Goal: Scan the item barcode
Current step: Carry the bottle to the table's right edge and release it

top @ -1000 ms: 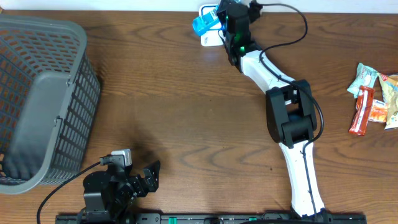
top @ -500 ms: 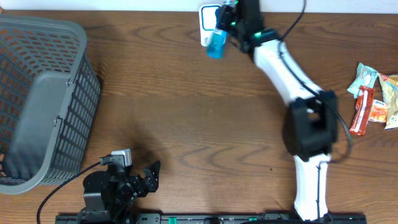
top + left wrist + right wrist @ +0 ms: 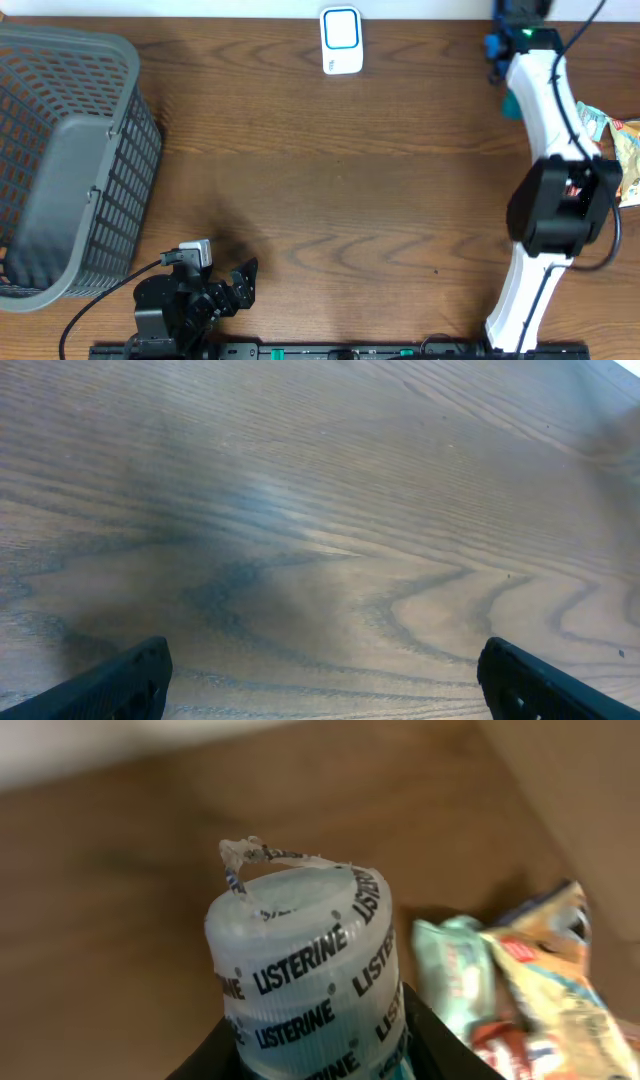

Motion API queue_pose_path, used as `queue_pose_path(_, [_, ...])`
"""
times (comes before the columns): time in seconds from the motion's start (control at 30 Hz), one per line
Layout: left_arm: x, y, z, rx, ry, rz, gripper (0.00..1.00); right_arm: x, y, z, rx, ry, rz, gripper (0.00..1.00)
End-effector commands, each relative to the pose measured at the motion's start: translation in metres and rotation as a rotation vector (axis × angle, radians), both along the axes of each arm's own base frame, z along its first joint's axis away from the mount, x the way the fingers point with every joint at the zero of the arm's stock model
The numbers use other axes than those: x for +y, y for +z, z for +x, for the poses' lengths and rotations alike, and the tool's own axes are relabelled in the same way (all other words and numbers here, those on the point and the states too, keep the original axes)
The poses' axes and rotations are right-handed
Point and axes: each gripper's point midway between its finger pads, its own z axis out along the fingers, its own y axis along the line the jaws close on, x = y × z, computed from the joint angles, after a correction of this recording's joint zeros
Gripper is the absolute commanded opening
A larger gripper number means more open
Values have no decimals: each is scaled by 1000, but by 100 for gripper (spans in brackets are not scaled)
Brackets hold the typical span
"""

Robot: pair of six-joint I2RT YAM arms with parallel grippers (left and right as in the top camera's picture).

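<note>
A Listerine bottle (image 3: 300, 980) with a white cap and torn seal fills the right wrist view, cap pointing toward the camera. My right gripper (image 3: 325, 1058) is shut on it, a dark finger on each side. Overhead, that gripper (image 3: 505, 70) is at the far right of the table, and only a teal part of the bottle (image 3: 510, 103) shows beside the white arm. The white and blue scanner (image 3: 341, 40) lies at the back centre, well left of the bottle. My left gripper (image 3: 235, 285) (image 3: 320, 682) rests open near the front edge over bare wood.
A grey mesh basket (image 3: 60, 150) stands at the left. Snack packets (image 3: 600, 125) (image 3: 520, 980) lie at the right edge, just past the held bottle. The table's back edge runs close behind the scanner.
My right arm has swung from the scanner across to the far right, carrying the bottle with it. The left arm has not moved.
</note>
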Motion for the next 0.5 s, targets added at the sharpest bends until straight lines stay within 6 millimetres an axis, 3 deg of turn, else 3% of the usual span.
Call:
queue_pose_path(0.0, [1, 0, -1, 3, 7, 2, 98, -50, -49, -20, 233, -10, -120, 1])
queue_pose_path(0.07, [1, 0, -1, 3, 7, 2, 98, -67, -73, -33, 325, -16, -118, 1])
queue_pose_path(0.13, [1, 0, -1, 3, 7, 2, 98, -79, -82, -43, 366, -39, -114, 1])
queue_pose_path(0.23, [1, 0, -1, 3, 7, 2, 98, -93, -85, -52, 380, -69, -103, 1])
queue_pose_path(0.3, [1, 0, -1, 3, 7, 2, 98, -99, -82, -54, 378, -81, -103, 7])
queue_pose_path(0.33, [1, 0, -1, 3, 7, 2, 98, -100, -80, -56, 380, -82, -102, 32])
queue_pose_path(0.43, [1, 0, -1, 3, 7, 2, 98, -89, -76, -54, 371, -52, -67, 79])
queue_pose_path(0.47, [1, 0, -1, 3, 7, 2, 98, -82, -69, -51, 350, -29, -43, 99])
